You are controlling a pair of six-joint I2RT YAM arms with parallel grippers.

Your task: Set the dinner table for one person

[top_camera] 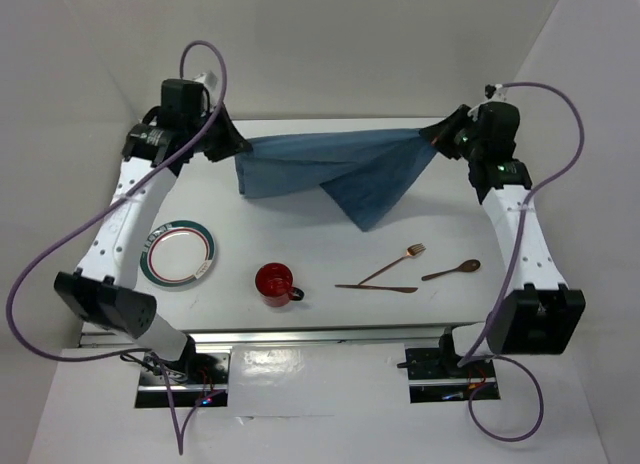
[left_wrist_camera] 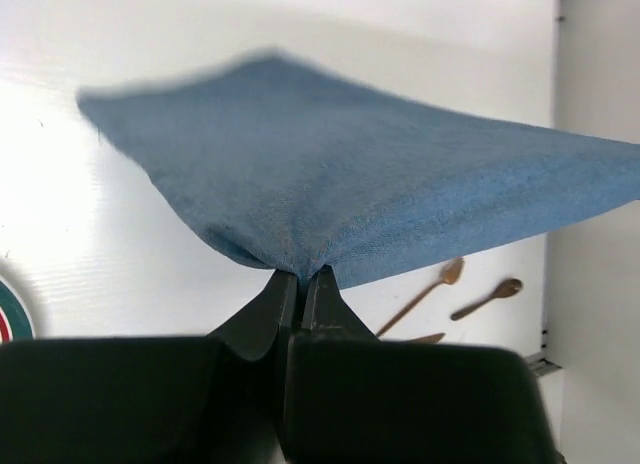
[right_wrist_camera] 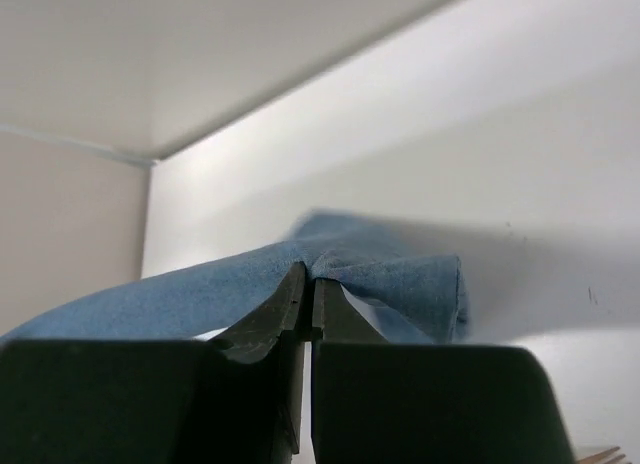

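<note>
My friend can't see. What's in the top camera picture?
Two robot arms hold a blue cloth stretched between the left gripper and right gripper above the white table's far side. Nearer lie a plate, red cup, fork, knife and spoon.

No writing can be read anywhere; rim marks on the plate (top_camera: 180, 256) are too small.

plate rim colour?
The plate has a dark green rim with thin red inner line; top external shows it best.
</note>
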